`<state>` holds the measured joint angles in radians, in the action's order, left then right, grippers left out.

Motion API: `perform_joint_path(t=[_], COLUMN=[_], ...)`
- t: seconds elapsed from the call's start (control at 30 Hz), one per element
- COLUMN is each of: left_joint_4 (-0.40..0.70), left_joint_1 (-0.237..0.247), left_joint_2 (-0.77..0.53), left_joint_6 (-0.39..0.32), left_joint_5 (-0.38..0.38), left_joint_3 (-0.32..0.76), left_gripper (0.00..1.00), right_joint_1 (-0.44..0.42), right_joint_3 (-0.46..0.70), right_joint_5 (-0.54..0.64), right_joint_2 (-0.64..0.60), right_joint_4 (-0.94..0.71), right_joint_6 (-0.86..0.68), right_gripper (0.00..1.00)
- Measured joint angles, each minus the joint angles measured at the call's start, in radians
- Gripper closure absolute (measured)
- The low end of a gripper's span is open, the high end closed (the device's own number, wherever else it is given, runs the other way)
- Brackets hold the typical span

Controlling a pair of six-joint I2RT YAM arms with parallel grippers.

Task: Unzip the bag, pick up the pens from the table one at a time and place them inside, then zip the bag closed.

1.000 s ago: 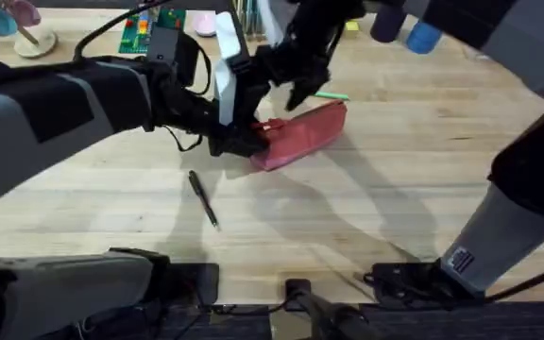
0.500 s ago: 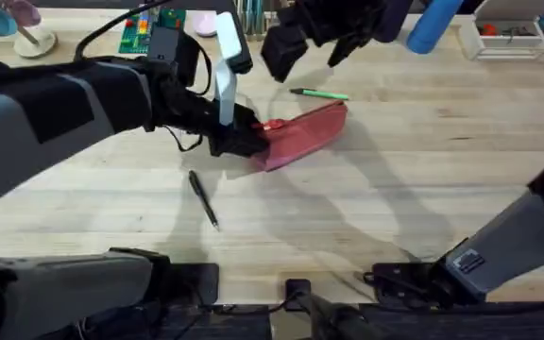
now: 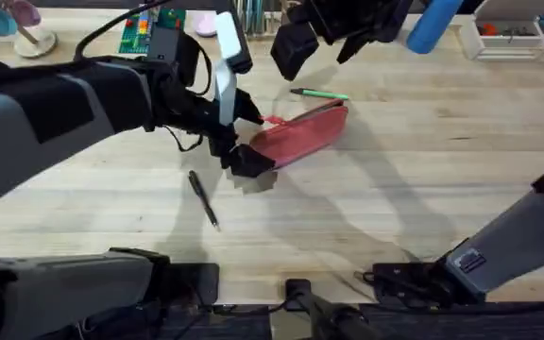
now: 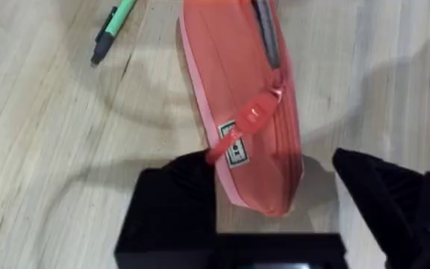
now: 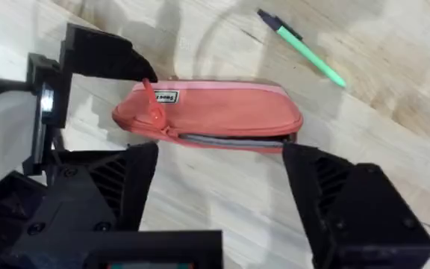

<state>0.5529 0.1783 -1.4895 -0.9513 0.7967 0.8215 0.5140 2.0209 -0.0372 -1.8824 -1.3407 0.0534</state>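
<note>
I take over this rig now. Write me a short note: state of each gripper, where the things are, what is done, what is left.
Left gripper: open, straddling the near end of the salmon-pink fabric pouch, holding nothing.
Right gripper: open, empty, raised above the pouch.
Pouch lies on the pale wooden table, zipper partly open.
Light green pen lies just beyond the pouch; black pen lies nearer the arm bases.
Left: both pens in, zip shut.

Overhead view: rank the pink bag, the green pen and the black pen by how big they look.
1. The bag, clearly largest.
2. and 3. The green pen and the black pen look about equally long; too close to rank.
</note>
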Motion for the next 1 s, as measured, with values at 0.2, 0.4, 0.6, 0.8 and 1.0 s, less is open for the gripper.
perform_joint_path(t=[0.2,0.4,0.6,0.8,1.0], left_joint_4=[0.0,0.001,0.031,0.16,0.203], left_joint_1=[0.0,-0.001,-0.034,-0.079,-0.079], left_joint_2=[0.0,0.0,0.058,0.271,0.509], left_joint_6=[0.0,0.06,0.142,0.198,0.319], left_joint_5=[0.0,0.0,-0.003,-0.05,-0.139], left_joint_3=[0.0,0.0,0.007,0.062,0.071], left_gripper=[0.007,0.007,0.006,0.006,0.007], right_joint_1=[0.0,0.0,-0.001,-0.01,-0.015], right_joint_3=[0.0,0.0,0.0,0.0,0.0], right_joint_5=[0.0,0.0,0.002,0.008,0.013], right_joint_2=[0.0,0.0,0.0,0.0,0.0], right_joint_4=[0.002,0.003,-0.011,-0.014,-0.015], right_joint_6=[-0.053,-0.115,-0.217,-0.292,-0.386], right_gripper=[0.006,0.006,0.006,0.006,0.006])
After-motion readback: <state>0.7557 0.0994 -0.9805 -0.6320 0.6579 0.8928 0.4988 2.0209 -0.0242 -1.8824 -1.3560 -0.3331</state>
